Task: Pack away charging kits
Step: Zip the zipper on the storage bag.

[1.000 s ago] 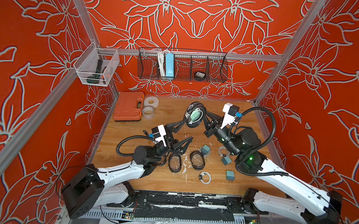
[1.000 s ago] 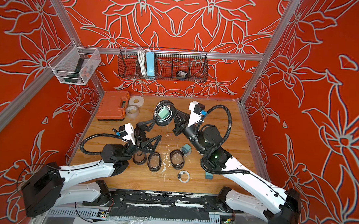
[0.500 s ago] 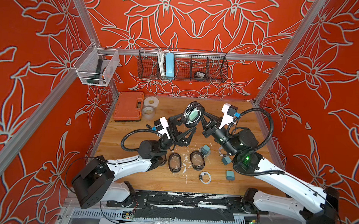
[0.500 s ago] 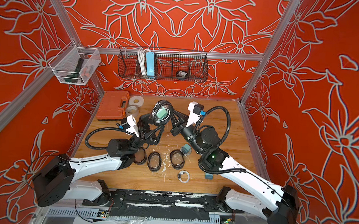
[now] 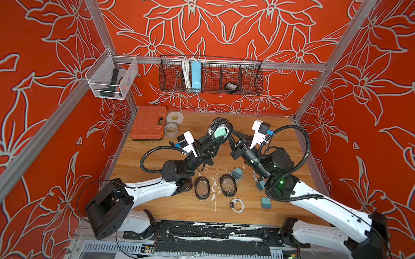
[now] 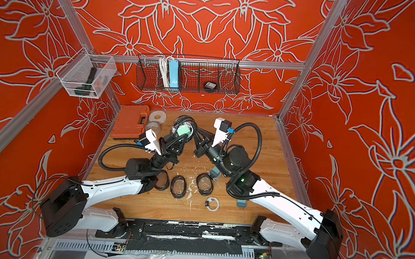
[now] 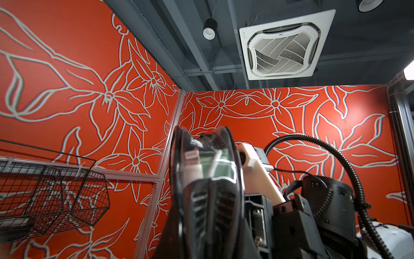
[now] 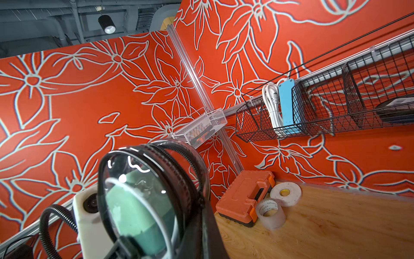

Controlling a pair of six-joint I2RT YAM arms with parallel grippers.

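Left gripper [image 5: 216, 139] is closed down narrow on the black rim of a clear oval case [image 5: 220, 128], as far as the left wrist view shows. Right gripper [image 5: 231, 136] is fully shut on the opposite side of the same rim. The case hangs upright between the two, raised above the back middle of the tabletop [image 5: 185, 211] and touching nothing else. Inside it are one teal plug adapter [image 8: 139, 208] and a white cable [image 8: 134, 165], so one kit is bagged. The rim looks parted in both wrist views. Judged step: closing this first case, early in the task. The loose teal adapters [image 5: 265, 202] and a coiled white cable [image 5: 237, 205] lie on the tabletop front right, beside the empty cases [image 5: 202, 187]. The next move likely calls for one gripper to hold the case steady while the other works the rim shut. Its pull should run along the rim, not across it, so the adapter does not tip out.
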